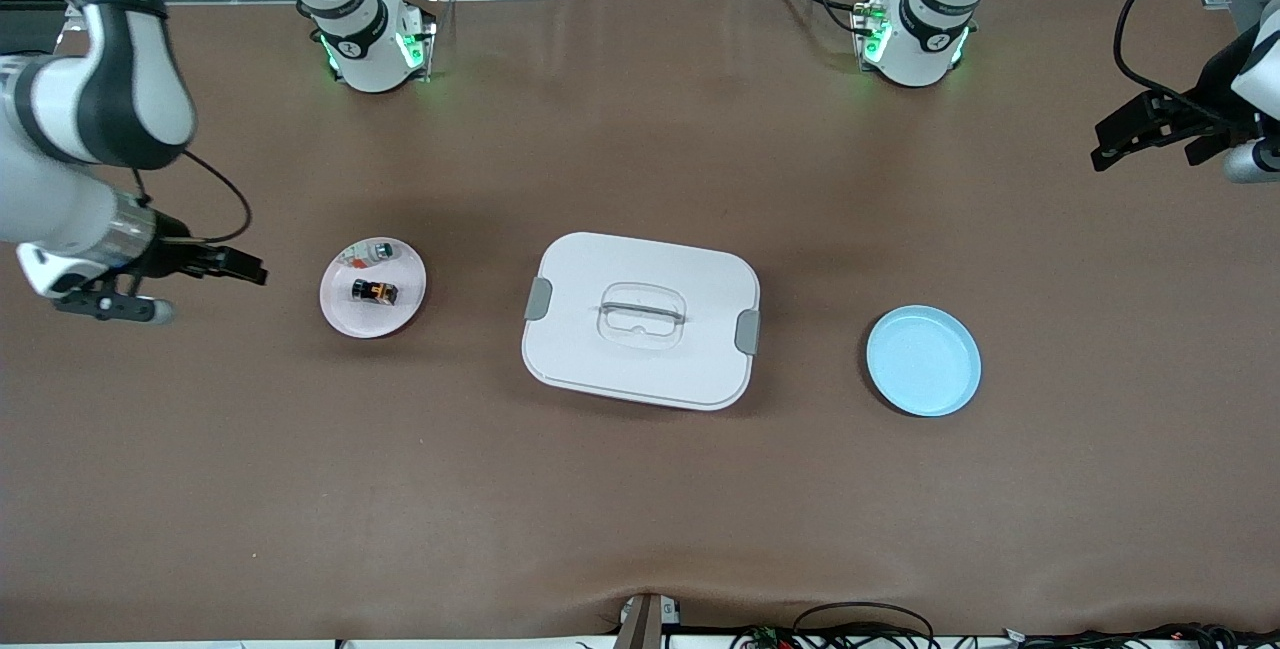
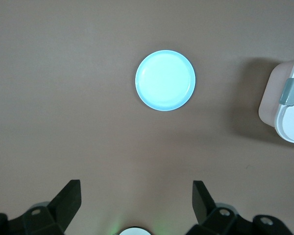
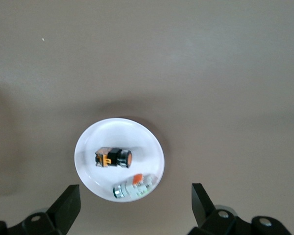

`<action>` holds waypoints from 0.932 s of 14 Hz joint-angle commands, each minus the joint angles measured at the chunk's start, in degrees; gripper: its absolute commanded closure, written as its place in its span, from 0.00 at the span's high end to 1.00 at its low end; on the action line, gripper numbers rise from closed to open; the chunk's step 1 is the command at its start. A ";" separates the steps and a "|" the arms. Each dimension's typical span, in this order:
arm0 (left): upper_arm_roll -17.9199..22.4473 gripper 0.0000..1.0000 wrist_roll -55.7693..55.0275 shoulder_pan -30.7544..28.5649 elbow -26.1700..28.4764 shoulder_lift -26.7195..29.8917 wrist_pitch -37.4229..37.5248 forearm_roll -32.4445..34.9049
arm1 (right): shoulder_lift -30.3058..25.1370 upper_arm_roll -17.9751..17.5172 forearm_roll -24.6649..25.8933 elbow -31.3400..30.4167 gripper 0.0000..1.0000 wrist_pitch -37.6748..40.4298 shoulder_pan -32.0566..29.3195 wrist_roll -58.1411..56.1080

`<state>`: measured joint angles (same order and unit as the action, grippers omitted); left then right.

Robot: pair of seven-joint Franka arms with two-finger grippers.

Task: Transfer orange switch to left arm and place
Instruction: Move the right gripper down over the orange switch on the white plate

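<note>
The orange switch (image 1: pixel 374 291), a tiny black part with orange markings, lies on a small pink plate (image 1: pixel 345 314) toward the right arm's end of the table. It also shows in the right wrist view (image 3: pixel 112 157). My right gripper (image 1: pixel 248 269) hangs open and empty over bare table beside that plate; in its wrist view (image 3: pixel 134 190) the fingers are wide apart. The white box (image 1: pixel 590 279) with grey latches stands at mid table. My left gripper (image 1: pixel 1108 146) is open and empty (image 2: pixel 135 185), up over the left arm's end of the table.
A small clear-silver part with a red bit (image 1: pixel 380 251) shares the pink plate (image 3: pixel 88 147) with the switch. A light blue plate (image 1: pixel 923 360) sits empty toward the left arm's end, seen also in the left wrist view (image 2: pixel 165 80) beside the box corner (image 2: pixel 291 105).
</note>
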<state>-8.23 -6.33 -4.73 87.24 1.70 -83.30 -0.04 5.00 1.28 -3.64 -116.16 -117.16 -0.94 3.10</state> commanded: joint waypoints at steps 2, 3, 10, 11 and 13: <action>-0.03 1.00 1.32 -0.45 0.21 0.32 0.68 -0.05 | -0.53 0.22 1.70 -7.22 1.00 -9.47 2.95 1.47; -0.11 1.00 1.32 -0.45 0.30 0.32 0.68 0.04 | 0.44 0.22 2.05 -8.19 1.00 -11.32 3.22 2.25; -0.12 1.00 1.41 -0.45 0.30 -0.91 0.59 0.04 | 5.10 0.22 5.56 -13.21 1.00 -22.49 6.29 8.48; -0.12 1.00 1.41 -0.45 0.39 -0.91 0.59 0.04 | 5.54 0.30 6.88 -13.47 1.00 -23.02 7.25 10.24; -0.12 1.00 1.49 -0.37 0.39 -0.91 0.68 0.04 | 6.51 0.31 11.26 -13.83 1.00 -23.73 8.67 14.71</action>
<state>-8.21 -6.33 -4.76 87.66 0.44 -83.19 -0.04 11.13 1.21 3.62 -129.24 -139.63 6.06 12.93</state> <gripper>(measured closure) 0.000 0.000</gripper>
